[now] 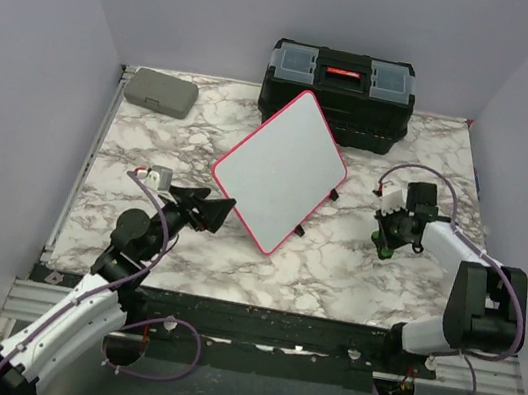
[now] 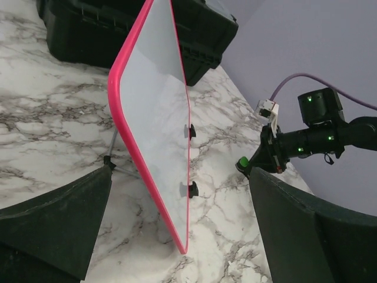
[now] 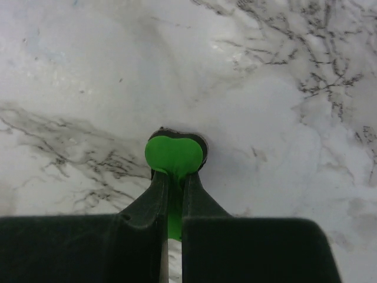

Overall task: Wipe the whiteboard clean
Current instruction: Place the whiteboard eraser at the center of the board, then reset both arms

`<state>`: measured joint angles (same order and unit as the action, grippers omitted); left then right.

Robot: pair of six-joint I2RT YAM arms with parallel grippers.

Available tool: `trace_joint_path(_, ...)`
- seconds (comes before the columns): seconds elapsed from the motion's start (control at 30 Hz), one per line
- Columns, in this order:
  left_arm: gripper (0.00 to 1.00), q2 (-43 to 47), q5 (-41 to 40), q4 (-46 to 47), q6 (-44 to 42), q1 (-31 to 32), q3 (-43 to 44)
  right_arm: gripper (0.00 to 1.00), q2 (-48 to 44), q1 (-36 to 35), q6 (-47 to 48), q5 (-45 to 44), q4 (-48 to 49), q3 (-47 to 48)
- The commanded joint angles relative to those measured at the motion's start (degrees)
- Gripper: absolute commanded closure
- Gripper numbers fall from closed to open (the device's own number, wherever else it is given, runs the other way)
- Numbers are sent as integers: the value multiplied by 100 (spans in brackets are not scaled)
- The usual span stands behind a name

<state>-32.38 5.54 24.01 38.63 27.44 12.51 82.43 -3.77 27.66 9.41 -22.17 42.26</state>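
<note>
No writing shows on your whiteboard [image 1: 278,172], erasing looks done; left claw [image 1: 213,211] spread at 8 o'clock, right claw [image 1: 391,239] clamping green-tipped tool [image 3: 174,155].

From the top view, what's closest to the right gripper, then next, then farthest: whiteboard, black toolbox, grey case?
From the right gripper:
1. whiteboard, just to its left, mid-table.
2. black toolbox, at the back edge.
3. grey case, far back-left corner.

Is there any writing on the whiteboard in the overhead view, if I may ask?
No, the whiteboard shows a plain white face inside its red frame.
</note>
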Motion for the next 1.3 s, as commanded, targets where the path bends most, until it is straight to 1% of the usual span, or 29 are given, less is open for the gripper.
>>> trace_joint_path(0.0,1,1109,-373,-1550,-522,-68,209,93,373,566,383,-167,338,90)
trace_joint_path(0.07,1,1476,-447,-2075,-686,-80,367,88,379,660,420,-169,384,73)
trace_joint_path(0.13,1,1770,-443,-2515,-812,-90,543,78,349,669,409,-129,384,50)
trace_joint_path(0.2,1,2012,-399,-2935,-927,-107,735,60,267,681,361,-4,285,61)
trace_joint_path(0.23,1,2090,-365,-3119,-972,-107,843,49,167,683,322,69,192,92)
trace_joint_path(0.27,1,2151,-317,-3334,-1033,-116,967,42,55,688,259,142,103,140)
trace_joint_path(0.33,1,2212,-253,-3671,-1132,-116,1243,28,-233,701,169,317,-160,313)
trace_joint_path(0.43,1,2149,-159,-4032,-1266,-125,1701,14,-708,708,35,475,-541,673)
trace_joint_path(0.57,1,1748,139,-4241,-1332,-134,2395,12,-1101,715,-120,570,-1076,1347)
trace_joint_path(0.67,1,1328,349,-4350,-1356,-164,3029,0,-1445,725,-600,460,-1252,1755)
trace_joint_path(0.73,1,1066,344,-4547,-1411,-222,3447,0,-1731,732,-1100,245,-1237,2004)
trace_joint_path(0.8,1,853,312,-4692,-1351,-417,3731,0,-1981,736,-1795,-25,-1249,2295)
trace_joint_path(0.97,1,372,1017,-4963,-1274,-1383,4114,0,-2389,735,-3023,-327,-1507,3153)
trace_joint_path(1.03,1,242,1023,-5228,-1391,-1555,4298,0,-2511,732,-3314,-434,-1583,3414)
trace_joint_path(1.13,1,261,891,-5426,-1556,-1593,4430,0,-2607,731,-3644,-674,-1786,3806)
trace_joint_path(1.27,1,399,796,-5526,-1613,-1593,4406,0,-2788,739,-3774,-750,-1827,3826)
